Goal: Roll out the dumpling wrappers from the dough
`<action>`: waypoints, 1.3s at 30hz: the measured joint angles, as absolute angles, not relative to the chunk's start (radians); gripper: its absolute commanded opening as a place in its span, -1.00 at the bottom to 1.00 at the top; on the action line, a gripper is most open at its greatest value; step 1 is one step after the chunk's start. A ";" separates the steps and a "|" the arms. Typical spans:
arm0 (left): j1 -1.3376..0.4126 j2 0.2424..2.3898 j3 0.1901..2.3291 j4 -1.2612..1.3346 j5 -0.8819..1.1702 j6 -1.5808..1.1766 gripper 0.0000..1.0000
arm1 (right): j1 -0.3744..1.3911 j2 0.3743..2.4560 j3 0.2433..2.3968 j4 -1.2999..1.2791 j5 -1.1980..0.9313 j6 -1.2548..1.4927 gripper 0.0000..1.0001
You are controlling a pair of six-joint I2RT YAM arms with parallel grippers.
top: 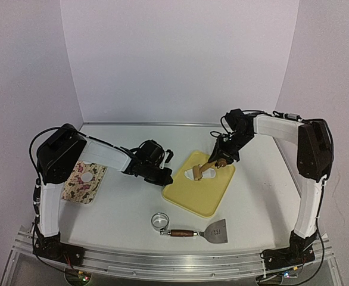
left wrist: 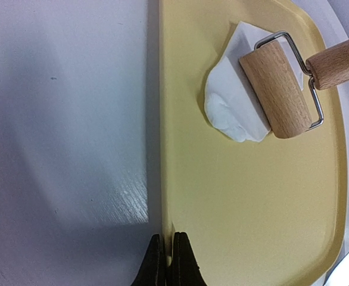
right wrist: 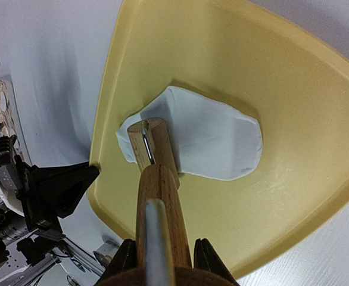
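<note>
Not much is done yet, I think. Far to the left lies a flowery mat [top: 79,189], and on it sit two small white rounds [top: 87,177]. They look like two of the dumpling wrappers, thin and flat, but they are too small for me to be sure.

Next comes the left hand [top: 164,176]. It is clenched tight, right at the left edge of the yellow board [top: 201,195]. It may be nipping the rim to keep the board from sliding, but I can't tell for sure.

In front of the board, a shiny ring [top: 160,221] rests on the table [top: 127,208]. It is round, made of metal, and nothing is inside it.

The board is smooth and a bit glossy, with round corners and a low raised rim. On its far part lies the dough [left wrist: 228,104]. It is soft, white and pressed flat into a lumpy patch, with one end rounded and the other end straighter. No rounds are cut out of it.

The roller [left wrist: 279,89] sits on the dough. It is a pale wood drum on a wire frame with a darker wood handle. Near the table's front edge lies a scraper [top: 215,231] with a flat metal blade.

The right hand [top: 225,156] is grasping the roller's handle.

What is left, I'd say, is more rolling, then cutting rounds.
</note>
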State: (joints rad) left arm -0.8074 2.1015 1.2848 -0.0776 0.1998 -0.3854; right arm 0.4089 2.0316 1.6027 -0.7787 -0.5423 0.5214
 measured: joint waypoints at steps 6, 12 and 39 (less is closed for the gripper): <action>-0.806 2.077 1.236 -0.042 0.197 -0.394 -1.00 | 0.361 1.991 1.522 -0.740 -0.580 0.516 -1.00; -0.806 2.060 1.212 -0.036 0.197 -0.398 -1.00 | 0.249 1.928 1.444 -0.765 -0.592 0.498 -1.00; -0.780 1.888 1.306 -0.401 0.190 -0.432 0.50 | -0.011 1.535 1.412 -0.981 -0.321 0.435 -1.00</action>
